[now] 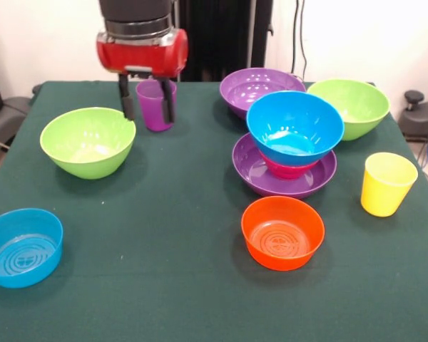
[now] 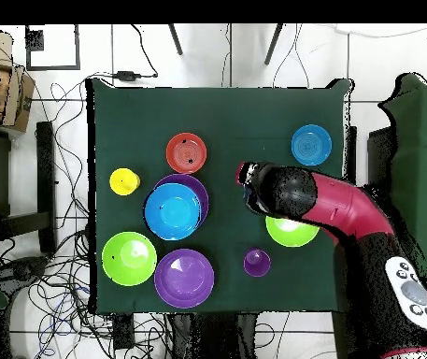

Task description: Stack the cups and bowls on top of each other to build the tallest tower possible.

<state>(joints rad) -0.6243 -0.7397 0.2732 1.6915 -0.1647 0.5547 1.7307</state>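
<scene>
Up front only, tool (image 1: 148, 105) fingers apart high up in front of purple cup (image 1: 154, 107); overhead, arm (image 2: 338, 210) over them.

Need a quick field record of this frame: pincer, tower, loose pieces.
pincer: open, fingers high up in front of the purple cup, which stands on the table
tower: wide purple bowl as base, red-pink bowl in it, large blue bowl on top, tilted
loose bowls: lime green bowl, second lime green bowl, second purple bowl, orange bowl, small blue bowl
loose cups: yellow cup, upright
</scene>
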